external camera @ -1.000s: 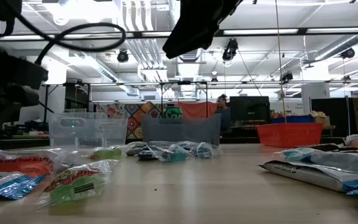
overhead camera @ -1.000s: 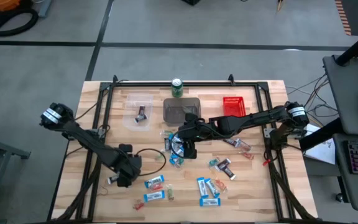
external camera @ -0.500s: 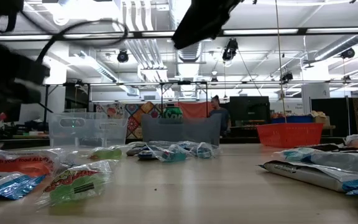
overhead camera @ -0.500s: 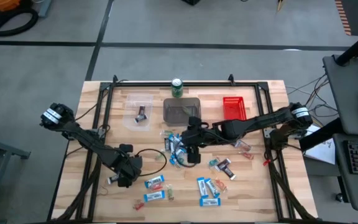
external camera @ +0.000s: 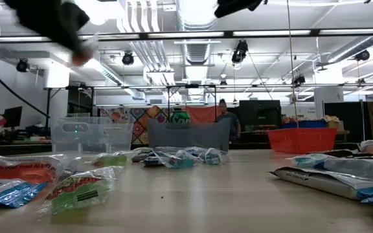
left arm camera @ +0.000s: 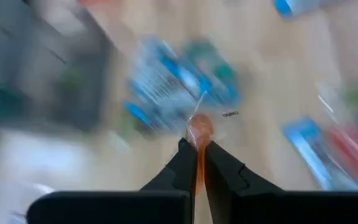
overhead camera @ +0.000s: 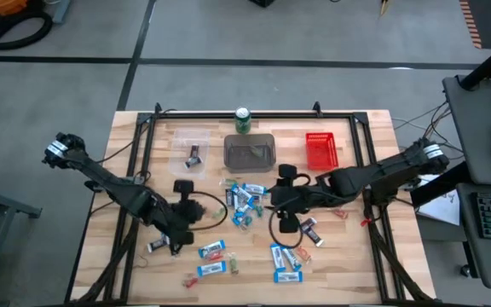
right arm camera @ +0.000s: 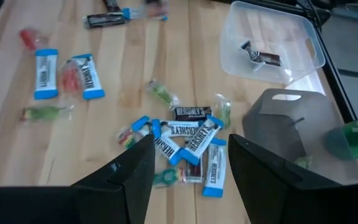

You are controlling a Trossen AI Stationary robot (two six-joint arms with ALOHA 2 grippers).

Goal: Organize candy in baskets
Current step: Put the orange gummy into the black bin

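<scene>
Candy [overhead camera: 241, 202] lies in a heap at mid-table, with more pieces near the front edge [overhead camera: 285, 259]. At the back stand three baskets: a clear one [overhead camera: 190, 150] holding a dark bar, a grey one [overhead camera: 250, 152] and a red one [overhead camera: 320, 149]. My left gripper [left arm camera: 199, 149] is raised over the near left [overhead camera: 184, 217] and shut on a small orange-red candy [left arm camera: 199, 129]. My right gripper [right arm camera: 188, 180] hangs open just right of the heap [right arm camera: 188, 140], above the table [overhead camera: 274, 203]. My left gripper pinches the small orange-red candy [left arm camera: 199, 132] between its two fingertips, only at their free ends. A clear twist of wrapper [left arm camera: 201, 104] sticks out past the tips. The candy is lifted clear of the table.
A green drink can [overhead camera: 243, 119] stands at the back edge behind the grey basket. Blue-and-white bars and small red and green pieces [overhead camera: 211, 252] lie along the near part. A dark frame rail [overhead camera: 147, 145] borders the table's left and right sides.
My left gripper has shut on the small orange-red candy at the near left, then risen with it and tipped up from pointing down. My right gripper, still open, has drawn back from over the heap toward the table's right and near side.
</scene>
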